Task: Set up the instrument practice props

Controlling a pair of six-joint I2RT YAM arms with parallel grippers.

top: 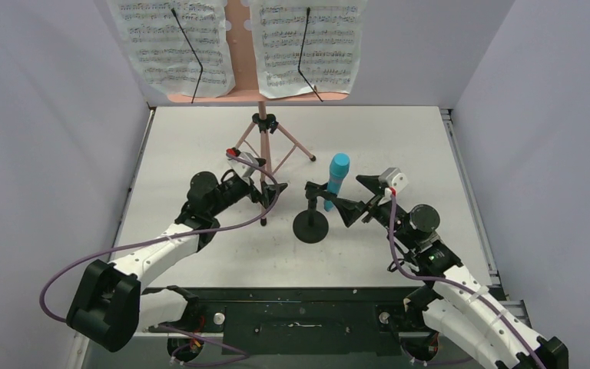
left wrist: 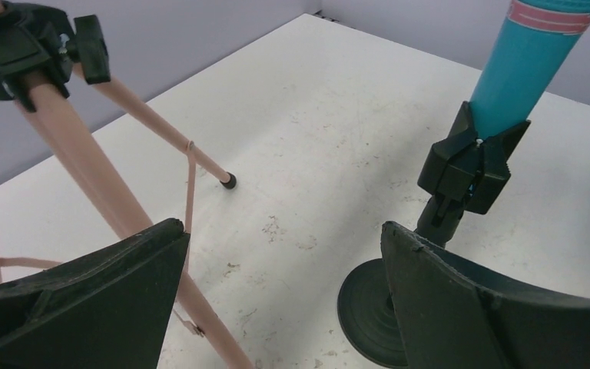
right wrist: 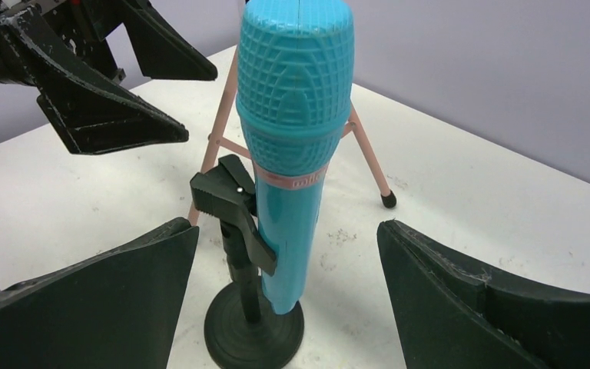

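The pink perforated music stand (top: 261,96) stands at the back on its tripod legs (top: 265,146). Two white sheet-music pages (top: 173,42) (top: 307,42) rest on it under black wire holders. The teal toy microphone (top: 336,178) sits upright in the clip of the short black mic stand (top: 311,227). My left gripper (top: 265,191) is open and empty, between the tripod's front leg (left wrist: 92,161) and the mic stand (left wrist: 369,315). My right gripper (top: 349,192) is open at the microphone (right wrist: 296,115), jaws wide on either side without touching it.
Grey walls close in the white table (top: 200,138) on the left, back and right. The tripod's feet (right wrist: 388,200) spread over the table's back middle. A purple cable (top: 215,231) trails from each arm. A black rail (top: 299,315) runs along the near edge.
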